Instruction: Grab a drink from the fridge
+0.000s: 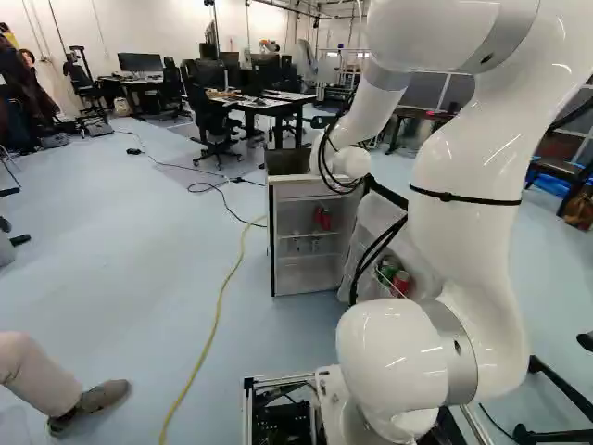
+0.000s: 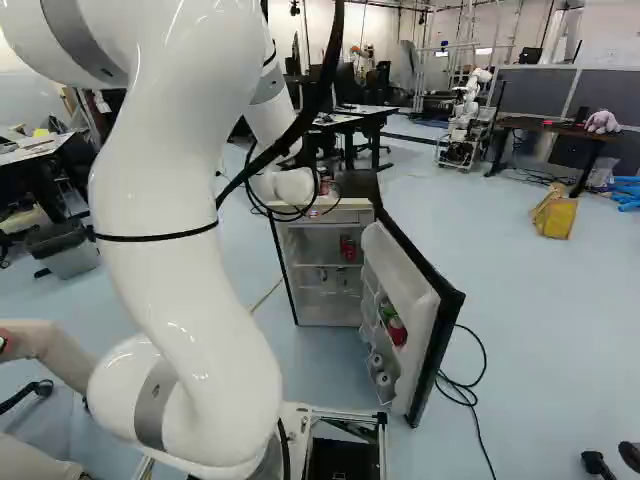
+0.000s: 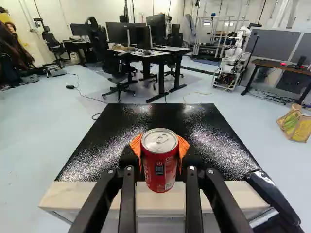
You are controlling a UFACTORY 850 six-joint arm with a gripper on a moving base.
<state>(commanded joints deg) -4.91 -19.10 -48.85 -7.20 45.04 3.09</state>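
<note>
Item: one red can (image 3: 160, 170), upright, held in my gripper (image 3: 160, 150), pads (image 3: 136, 144) against both its sides, outside the fridge (image 3: 97, 195) by its top front edge. Done, I judge: the grab. Left: perhaps carrying the can clear of the fridge, whose door (image 2: 412, 285) stands open.

"What colour's the can (image 3: 159, 174)?"
"Red, with pale markings and a silver top."
"And the fingers (image 3: 127, 199)?"
"Black, with orange pads (image 3: 136, 145)."
"The fridge (image 3: 155, 114)?"
"Grainy black on top, cream along the front edge, white inside. Its door (image 2: 401, 272) is white inside, black outside."
"The arm (image 1: 473, 167)?"
"White, banded grey, with a thin black strap."
"Floor (image 1: 120, 250)?"
"Pale blue. The long cable (image 1: 215, 324) is yellow, and so is the bag (image 2: 557, 220), mostly."
</note>
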